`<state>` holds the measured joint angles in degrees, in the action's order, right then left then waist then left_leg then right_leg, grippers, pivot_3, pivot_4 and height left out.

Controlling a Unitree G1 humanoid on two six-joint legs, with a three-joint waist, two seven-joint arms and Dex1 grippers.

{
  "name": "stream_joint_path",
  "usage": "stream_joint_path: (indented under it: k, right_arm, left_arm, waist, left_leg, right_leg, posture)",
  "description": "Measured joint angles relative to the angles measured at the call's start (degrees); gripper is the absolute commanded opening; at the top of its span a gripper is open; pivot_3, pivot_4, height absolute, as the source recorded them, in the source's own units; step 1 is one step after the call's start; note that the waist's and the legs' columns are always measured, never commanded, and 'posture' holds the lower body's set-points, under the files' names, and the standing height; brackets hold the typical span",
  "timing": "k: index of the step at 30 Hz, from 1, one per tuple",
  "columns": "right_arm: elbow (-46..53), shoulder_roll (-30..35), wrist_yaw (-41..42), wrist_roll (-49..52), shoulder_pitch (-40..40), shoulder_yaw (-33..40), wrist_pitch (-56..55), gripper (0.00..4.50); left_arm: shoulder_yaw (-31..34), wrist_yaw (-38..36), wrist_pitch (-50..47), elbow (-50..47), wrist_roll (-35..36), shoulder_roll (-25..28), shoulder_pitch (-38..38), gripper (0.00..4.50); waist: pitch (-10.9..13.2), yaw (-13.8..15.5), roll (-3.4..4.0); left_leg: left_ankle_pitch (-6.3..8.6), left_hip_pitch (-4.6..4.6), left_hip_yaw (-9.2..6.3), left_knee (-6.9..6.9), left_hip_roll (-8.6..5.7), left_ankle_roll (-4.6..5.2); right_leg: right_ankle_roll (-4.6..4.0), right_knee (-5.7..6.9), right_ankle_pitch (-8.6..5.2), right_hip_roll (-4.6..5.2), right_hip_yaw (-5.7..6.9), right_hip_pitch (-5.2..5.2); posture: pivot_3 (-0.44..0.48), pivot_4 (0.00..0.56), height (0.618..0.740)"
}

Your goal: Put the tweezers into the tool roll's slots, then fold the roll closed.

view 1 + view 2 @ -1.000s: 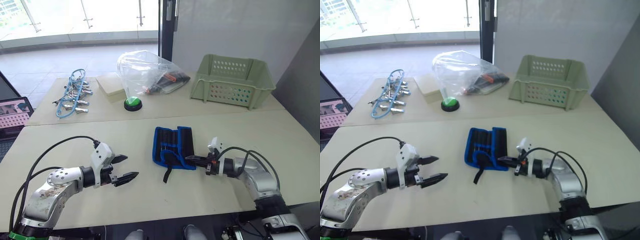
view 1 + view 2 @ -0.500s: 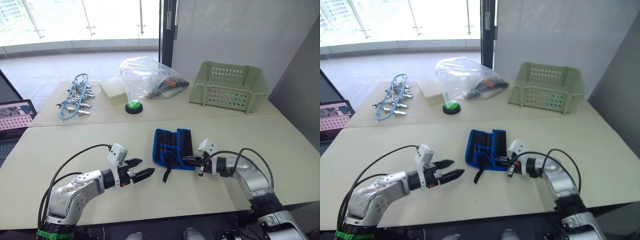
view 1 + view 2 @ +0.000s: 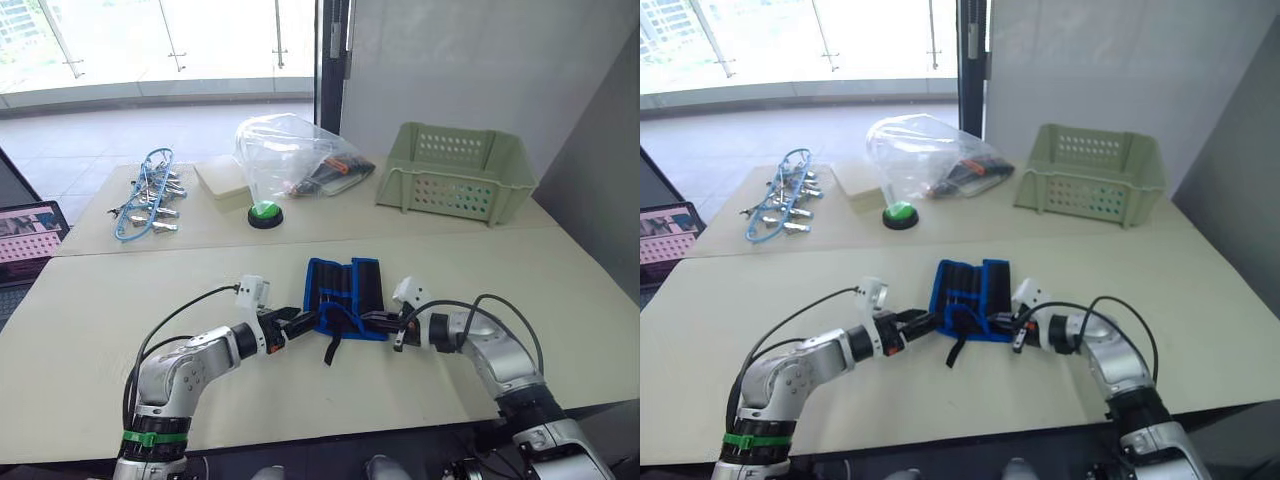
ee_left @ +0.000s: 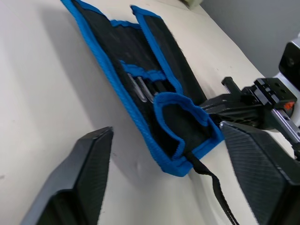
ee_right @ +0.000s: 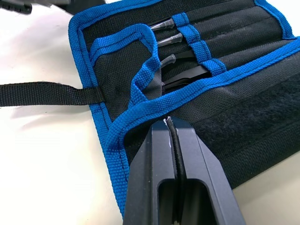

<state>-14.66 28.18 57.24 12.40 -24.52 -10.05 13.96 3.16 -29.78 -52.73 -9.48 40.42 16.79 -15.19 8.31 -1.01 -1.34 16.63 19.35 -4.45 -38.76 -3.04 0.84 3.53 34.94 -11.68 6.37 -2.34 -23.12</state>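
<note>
The tool roll (image 3: 345, 297) lies open on the near bench (image 3: 100, 330), with the left claw (image 3: 297, 322) spread wide at its left edge, one finger (image 4: 77, 180) on each side of the roll's near corner and touching nothing, while the right claw (image 3: 372, 320) has its fingers (image 5: 178, 183) pressed together, their tips on the roll's right blue edging. The right wrist view shows tweezers (image 5: 180, 77) tucked in the slots (image 5: 194, 44) under a blue band, and the strap (image 5: 47, 93) trailing flat on the bench; the head views show instead a green basket (image 3: 455, 175), a clear bag (image 3: 290, 150), a green button (image 3: 264, 213) and silver clamps (image 3: 150, 195) on the far bench. No writing can be read anywhere.
</note>
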Motion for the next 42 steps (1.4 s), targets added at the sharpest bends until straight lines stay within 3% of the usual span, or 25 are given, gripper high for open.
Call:
stream_joint_path:
  k: [7, 9, 16, 18, 24, 32, 42]
  right_arm:
    - [-0.3, 0.0, 0.0, 0.1, 0.0, 0.5, -0.2, 0.0]
    - [0.6, 0.0, 0.0, 0.7, 0.1, 0.9, 0.4, 0.0]
    - [5.5, 0.8, -1.1, 2.2, 0.5, 2.2, 5.0, 0.0]
    - [5.8, 0.4, -1.4, 1.7, 0.2, 1.8, 5.3, 0.0]
    - [4.0, -1.3, -2.5, -0.4, -1.8, 0.5, 4.6, 0.0]
    - [3.7, -2.2, -4.7, -1.9, -1.7, -0.1, 4.0, 0.0]
    - [5.3, -2.1, -5.6, -1.0, -0.3, 1.6, 6.4, 0.0]
  left_arm:
    - [-0.2, 0.0, 0.2, -0.3, -0.1, -1.0, 0.5, 0.4]
    - [-1.1, -0.1, 1.7, -0.1, -1.5, -0.3, 0.2, 0.03]
    - [-1.4, -2.7, 5.6, 2.9, -5.6, 5.4, -3.1, 0.03]
    - [-2.5, -4.1, 6.8, 5.4, -7.4, 6.1, -5.2, 0.03]
    - [-5.4, -7.1, 9.5, 8.4, -11.0, 6.0, -9.5, 0.03]
    - [-10.4, -8.2, 10.4, 9.3, -11.9, -2.2, -11.9, 0.03]
    - [-16.1, -10.1, 12.6, 16.3, -17.1, -5.2, -15.8, 0.03]
  waist:
    - [0.0, 0.1, -0.01]
    - [0.0, 0.2, -0.01]
    - [0.0, 0.1, 0.0]
    - [0.0, 0.2, 0.0]
    - [0.0, 0.3, 0.0]
    - [0.0, 0.9, 0.0]
    - [0.0, 1.5, 0.0]
  left_leg:
    - [0.0, 0.01, 0.0, -0.02, -0.03, 0.0]
    - [0.0, 0.02, 0.0, -0.01, -0.03, -0.01]
    - [-0.09, 1.06, 0.0, -0.05, -0.06, -0.16]
    - [-0.27, 1.11, 0.01, -0.03, -0.05, -0.47]
    - [-0.07, 1.15, 0.0, -0.03, -0.09, -0.13]
    - [-0.07, 1.07, -0.01, -0.1, -0.13, -0.11]
    - [-0.07, 1.01, 0.0, -0.14, -0.16, -0.1]
  right_leg:
    - [0.0, 0.0, 0.0, 0.02, 0.0, 0.02]
    - [0.0, -0.01, 0.0, 0.02, 0.0, 0.0]
    - [-0.03, 0.1, 0.02, 0.02, -0.03, -1.16]
    - [-0.03, 0.04, 0.02, 0.03, -0.02, -1.19]
    - [-0.02, 0.0, 0.02, 0.07, 0.0, -1.17]
    - [0.03, 0.0, 0.05, 0.1, 0.01, -1.03]
    - [0.04, -0.01, 0.05, 0.1, 0.03, -0.91]
  posture:
    - [0.0, 0.15, 0.74]
    - [0.0, 0.15, 0.74]
    - [0.0, 0.15, 0.74]
    - [0.0, 0.15, 0.74]
    - [0.0, 0.15, 0.74]
    - [0.0, 0.15, 0.74]
    - [0.0, 0.15, 0.74]
